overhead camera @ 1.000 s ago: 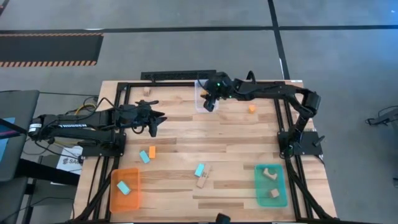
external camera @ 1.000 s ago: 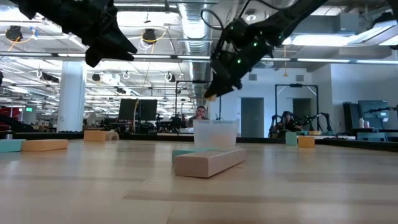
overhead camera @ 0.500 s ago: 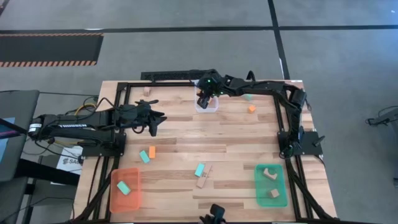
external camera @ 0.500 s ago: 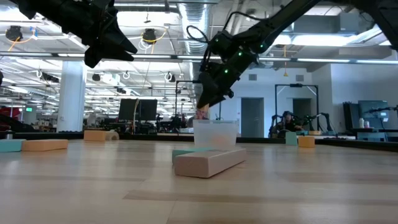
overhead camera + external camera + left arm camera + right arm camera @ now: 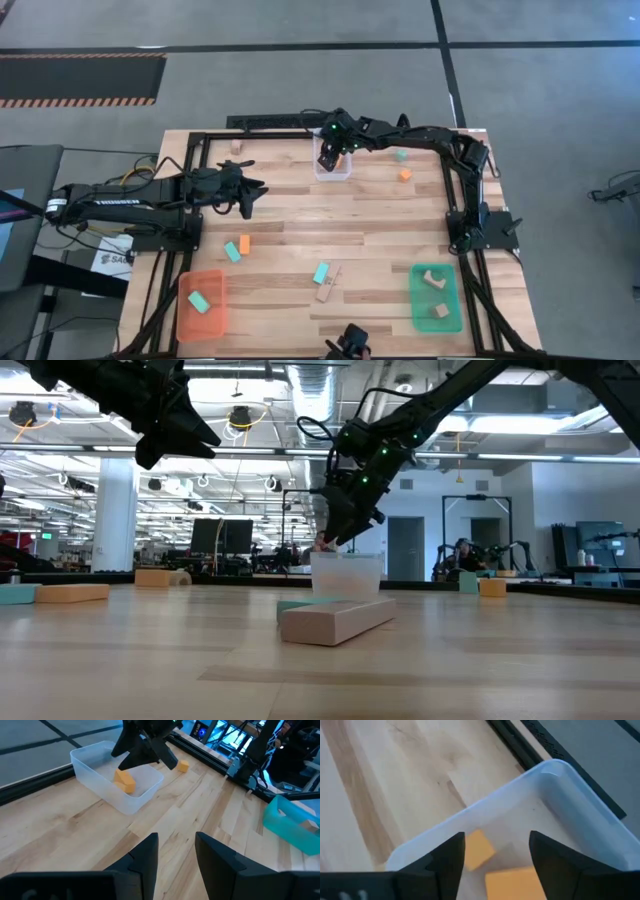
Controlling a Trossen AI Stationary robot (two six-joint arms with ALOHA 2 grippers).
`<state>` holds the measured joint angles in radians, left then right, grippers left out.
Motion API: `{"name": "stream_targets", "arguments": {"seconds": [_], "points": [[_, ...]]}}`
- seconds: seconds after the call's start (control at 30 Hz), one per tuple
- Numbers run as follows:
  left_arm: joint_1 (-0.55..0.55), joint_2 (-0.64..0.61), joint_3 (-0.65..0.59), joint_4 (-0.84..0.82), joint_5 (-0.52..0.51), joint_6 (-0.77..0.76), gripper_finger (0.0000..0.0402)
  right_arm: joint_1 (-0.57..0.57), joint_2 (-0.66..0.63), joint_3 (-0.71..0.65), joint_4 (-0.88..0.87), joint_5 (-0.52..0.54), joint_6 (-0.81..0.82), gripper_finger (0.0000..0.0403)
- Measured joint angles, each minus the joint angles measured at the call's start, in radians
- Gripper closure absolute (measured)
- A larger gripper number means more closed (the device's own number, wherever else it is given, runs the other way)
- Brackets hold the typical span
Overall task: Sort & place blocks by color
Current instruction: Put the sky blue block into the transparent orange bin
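My right gripper hangs open over the clear tray at the table's far edge. In the right wrist view its fingers point down into the tray, where two orange blocks lie on the floor. The left wrist view shows an orange block in that tray under the right gripper. My left gripper hovers open over bare wood left of the tray. Loose blocks lie flat: orange, teal, tan, orange, teal, tan.
An orange tray at the near left holds a teal block. A teal-green tray at the near right holds two tan blocks. Black frame rails run along the table's edges. Bare wood lies between the arms.
My right gripper has swung a little toward the table's left over the clear tray and dipped down to its rim, turning at the wrist. The orange block that showed at its fingertips a second ago no longer shows there in the low view.
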<state>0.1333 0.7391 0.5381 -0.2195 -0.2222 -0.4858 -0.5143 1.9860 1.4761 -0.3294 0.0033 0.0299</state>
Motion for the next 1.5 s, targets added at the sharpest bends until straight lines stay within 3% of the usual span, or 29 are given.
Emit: {"name": "stream_targets", "arguments": {"seconds": [0.3,0.63,0.8,0.97,1.07,1.3,1.5], "points": [[0.000,0.000,0.000,-0.001,0.017,0.001,0.0285,0.006,-0.051,0.002,-0.049,-0.007,-0.001,0.0143],[0.000,0.000,0.000,-0.011,0.027,0.001,0.0285,-0.013,-0.203,0.001,-0.355,-0.004,0.006,0.0143],[0.000,0.000,0.000,-0.013,0.027,0.002,0.0285,-0.081,-0.245,0.000,-0.530,0.032,0.097,0.0143],[0.000,0.000,0.000,-0.016,0.028,0.002,0.0285,-0.187,-0.206,-0.015,-0.686,0.126,0.149,0.0155],[0.000,0.000,0.000,-0.018,0.030,0.002,0.0285,-0.235,-0.164,-0.038,-0.724,0.131,0.130,0.0165],[0.000,0.000,0.000,-0.026,0.030,-0.006,0.0285,-0.270,-0.068,-0.042,-0.824,0.227,0.065,0.0184],[0.000,0.000,0.000,-0.026,0.029,-0.014,0.0285,-0.280,-0.019,-0.041,-0.830,0.239,0.017,0.0198]]}}
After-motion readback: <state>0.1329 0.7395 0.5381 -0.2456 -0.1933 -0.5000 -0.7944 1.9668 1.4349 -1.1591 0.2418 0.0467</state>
